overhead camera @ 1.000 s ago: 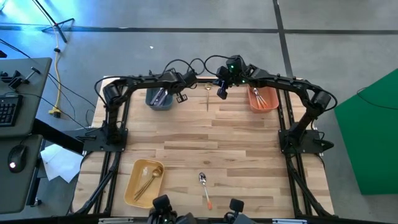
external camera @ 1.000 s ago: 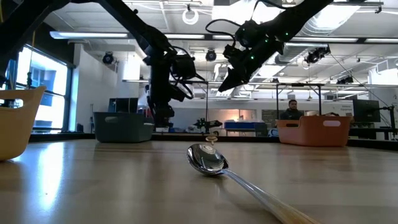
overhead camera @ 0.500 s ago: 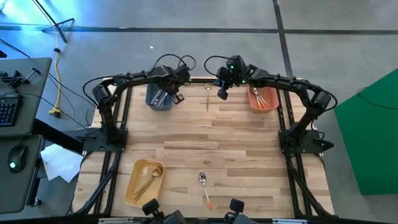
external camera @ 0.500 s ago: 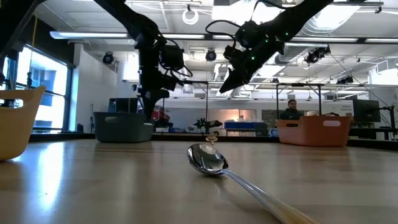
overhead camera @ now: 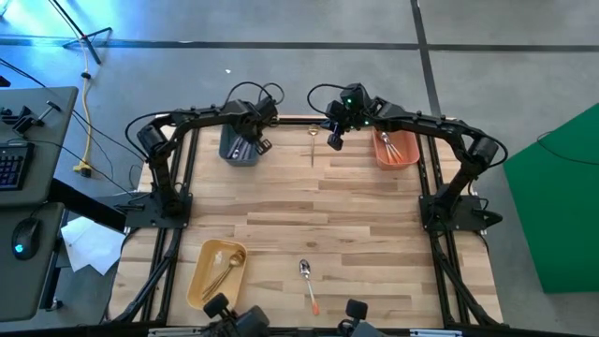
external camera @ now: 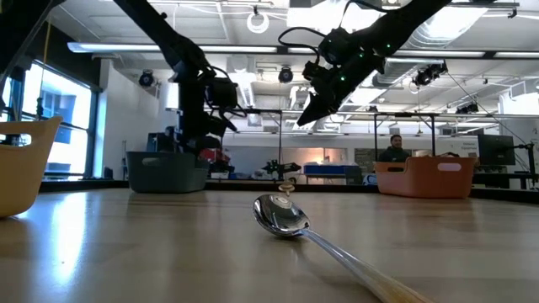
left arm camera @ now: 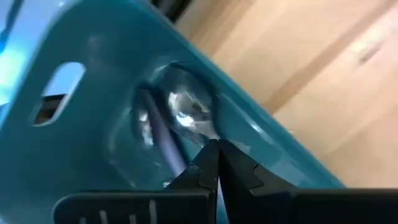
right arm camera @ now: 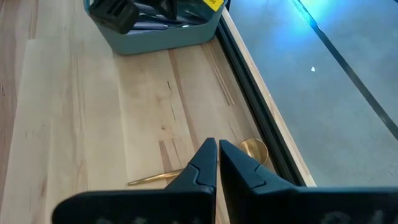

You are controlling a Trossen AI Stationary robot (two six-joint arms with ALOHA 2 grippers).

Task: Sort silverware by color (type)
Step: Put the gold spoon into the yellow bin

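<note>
I have the left gripper (overhead camera: 255, 142) over the grey-blue rectangular plastic bin (overhead camera: 227, 150) at the table's far left, fingers pressed together with nothing between them; its wrist view looks down at purple-handled silver spoons (left arm camera: 180, 118) lying inside. My right gripper (overhead camera: 334, 140) hangs above the far middle of the light wooden slatted table (overhead camera: 356, 215), likewise closed and empty, just beside the all-gold spoon (overhead camera: 312, 140) lying flat near the far edge. Orange-handled pieces (overhead camera: 393, 146) sit in the orange plastic bin (overhead camera: 381, 156) at far right, gold pieces (overhead camera: 221, 268) in the yellow plastic bin (overhead camera: 200, 283) at near left, and a silver-bowled spoon with an orange handle (overhead camera: 308, 284) lies loose at the near edge. I judge the gold spoon light, rigid and slick, lying flush on the wood, so I would open the fingers, straddle the thin handle near its middle, press down to the board and close firmly, expecting it to pivot if gripped off-balance.
</note>
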